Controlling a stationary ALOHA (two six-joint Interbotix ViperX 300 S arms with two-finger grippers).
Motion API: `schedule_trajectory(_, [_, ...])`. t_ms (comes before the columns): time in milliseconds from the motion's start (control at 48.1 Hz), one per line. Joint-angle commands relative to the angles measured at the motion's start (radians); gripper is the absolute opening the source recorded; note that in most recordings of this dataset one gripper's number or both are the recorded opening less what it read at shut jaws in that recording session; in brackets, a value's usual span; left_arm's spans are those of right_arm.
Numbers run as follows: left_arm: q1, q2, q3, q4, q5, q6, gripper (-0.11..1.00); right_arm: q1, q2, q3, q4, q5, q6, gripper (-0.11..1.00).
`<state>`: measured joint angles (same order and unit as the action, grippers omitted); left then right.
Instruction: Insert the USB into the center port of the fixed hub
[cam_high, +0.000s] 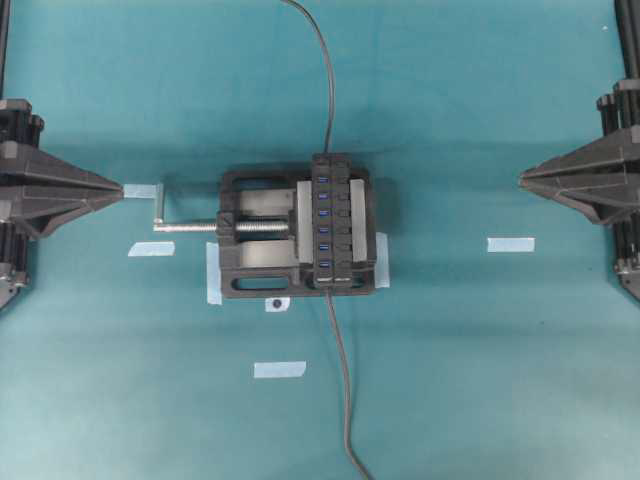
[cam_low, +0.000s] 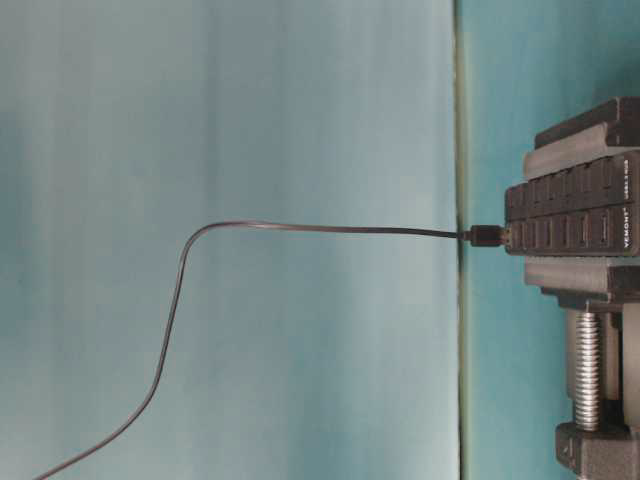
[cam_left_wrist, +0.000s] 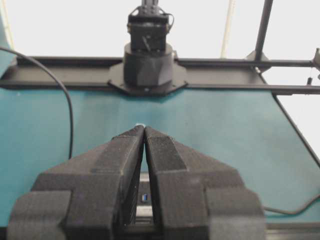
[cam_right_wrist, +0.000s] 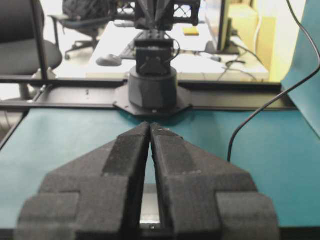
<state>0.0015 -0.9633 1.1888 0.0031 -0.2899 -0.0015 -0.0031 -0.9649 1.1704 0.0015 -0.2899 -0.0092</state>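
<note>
The fixed hub (cam_high: 335, 220) is a long black strip clamped in a black vise (cam_high: 250, 240) at the table's middle, with its row of blue slots facing up. The center port (cam_high: 324, 214) is empty, like the other slots. I cannot pick out a loose USB plug in any view. One dark cable (cam_high: 340, 380) leaves the hub's near end, and another (cam_high: 322, 70) leaves its far end. My left gripper (cam_high: 122, 188) (cam_left_wrist: 144, 127) rests shut and empty at the left edge. My right gripper (cam_high: 521, 178) (cam_right_wrist: 150, 125) rests shut and empty at the right edge. Both are far from the hub.
The vise's silver screw handle (cam_high: 175, 225) sticks out to the left. Several strips of pale blue tape (cam_high: 510, 244) lie on the teal table. In the table-level view a black plug (cam_low: 487, 236) sits in the hub's end, its cable arching away.
</note>
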Motion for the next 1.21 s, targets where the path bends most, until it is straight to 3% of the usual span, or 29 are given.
schedule_trajectory(0, [-0.003,-0.008,-0.011,0.006,-0.009,-0.008,0.13,-0.011,0.008,-0.002,0.003,-0.009,0.02,0.16])
schedule_trajectory(62, [-0.005,-0.012,-0.008,0.006,-0.009,-0.011,0.07,-0.012,0.008,0.002,0.043,-0.006,0.041,0.19])
schedule_trajectory(104, [-0.003,-0.015,-0.009,0.006,-0.009,-0.012,0.01,-0.012,0.008,0.002,0.06,-0.002,0.067,0.13])
schedule_trajectory(249, [-0.003,-0.012,-0.023,0.006,0.026,-0.012,0.0,-0.012,0.008,-0.003,0.061,0.046,0.146,0.0])
schedule_trajectory(665, [0.0,-0.011,-0.048,0.008,0.219,-0.005,0.0,-0.061,0.061,-0.126,0.058,0.44,0.158,-0.01])
schedule_trajectory(914, [0.0,0.012,-0.074,0.006,0.293,-0.008,0.0,-0.097,0.19,-0.227,0.003,0.623,0.155,-0.01])
schedule_trajectory(1185, [0.002,0.032,-0.078,0.006,0.302,-0.009,0.0,-0.132,0.336,-0.284,-0.035,0.663,0.147,-0.01])
